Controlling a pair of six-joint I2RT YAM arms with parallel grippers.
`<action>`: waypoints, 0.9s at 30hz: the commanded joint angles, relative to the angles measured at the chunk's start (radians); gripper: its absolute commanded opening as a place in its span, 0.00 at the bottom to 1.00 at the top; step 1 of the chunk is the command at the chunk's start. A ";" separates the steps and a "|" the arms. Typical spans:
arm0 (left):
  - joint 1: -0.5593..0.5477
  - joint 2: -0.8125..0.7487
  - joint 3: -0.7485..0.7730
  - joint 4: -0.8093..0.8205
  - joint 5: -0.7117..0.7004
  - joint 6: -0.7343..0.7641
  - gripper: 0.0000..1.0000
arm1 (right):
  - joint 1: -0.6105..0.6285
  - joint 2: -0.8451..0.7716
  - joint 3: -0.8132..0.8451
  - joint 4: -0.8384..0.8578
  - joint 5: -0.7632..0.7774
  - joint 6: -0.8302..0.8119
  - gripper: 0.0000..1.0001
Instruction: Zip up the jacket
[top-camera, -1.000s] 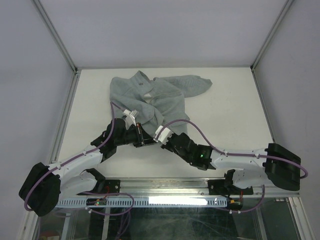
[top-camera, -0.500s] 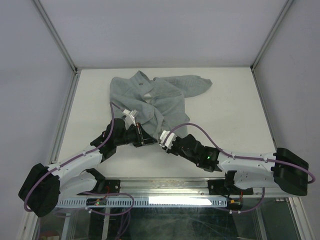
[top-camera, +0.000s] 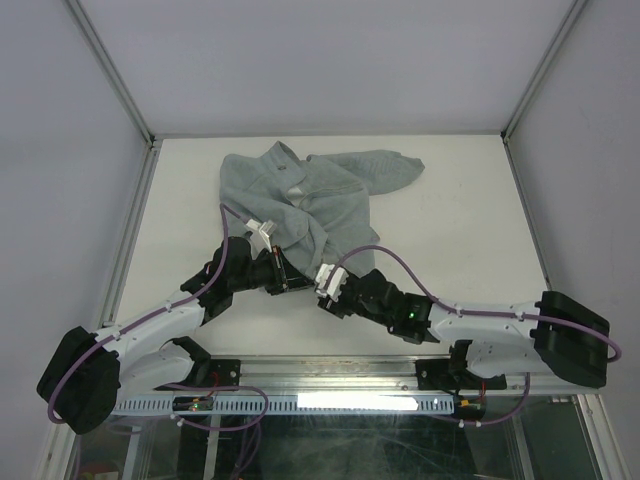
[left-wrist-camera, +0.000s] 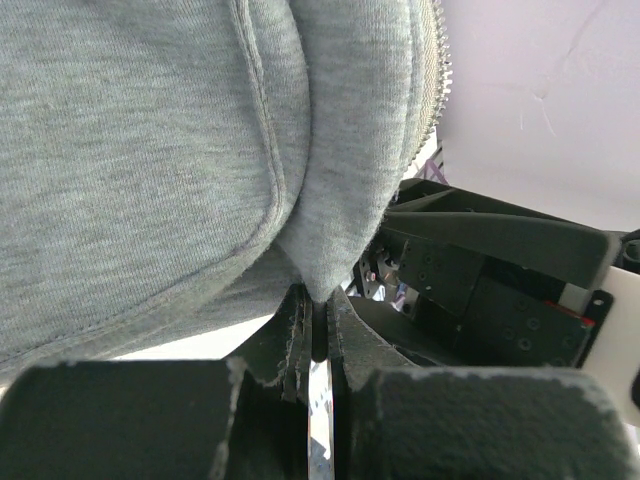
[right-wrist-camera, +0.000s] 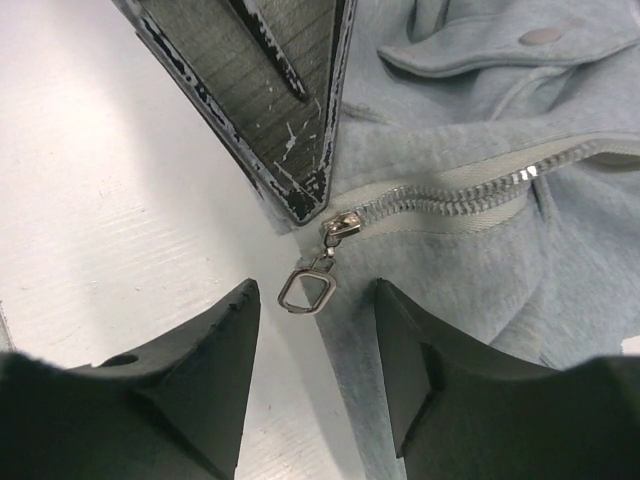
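Observation:
The pale grey-green jacket (top-camera: 300, 190) lies rumpled on the table's far middle, its bottom hem drawn toward the arms. My left gripper (top-camera: 281, 277) is shut on the hem's lower corner (left-wrist-camera: 318, 285), and grey fabric (left-wrist-camera: 150, 150) fills that wrist view. My right gripper (right-wrist-camera: 316, 298) is open beside it. The metal zipper pull (right-wrist-camera: 307, 290) hangs loose from its slider (right-wrist-camera: 340, 225) between the right fingertips (right-wrist-camera: 225, 325), touching neither. Zipper teeth (right-wrist-camera: 470, 188) run right from the slider, closed near it and parting at the frame's right edge.
The left gripper's scuffed finger (right-wrist-camera: 280, 110) stands just above the slider in the right wrist view. The right arm's black body (left-wrist-camera: 480, 290) sits close to the left jaws. White table (top-camera: 450, 220) lies on the right; metal frame rails (top-camera: 525, 190) border it.
My right gripper has opened and let go of the zipper pull, drawing back slightly toward the near edge. The left gripper has kept its hold on the hem.

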 joint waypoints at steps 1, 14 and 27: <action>0.006 -0.024 0.045 0.030 0.011 0.008 0.00 | -0.003 0.042 0.021 0.103 0.042 0.050 0.51; 0.006 -0.021 0.040 0.023 0.004 0.015 0.00 | -0.003 -0.046 0.053 0.000 0.048 0.072 0.16; 0.005 -0.027 0.039 -0.017 -0.014 0.053 0.00 | -0.053 -0.060 0.149 -0.198 -0.127 0.117 0.00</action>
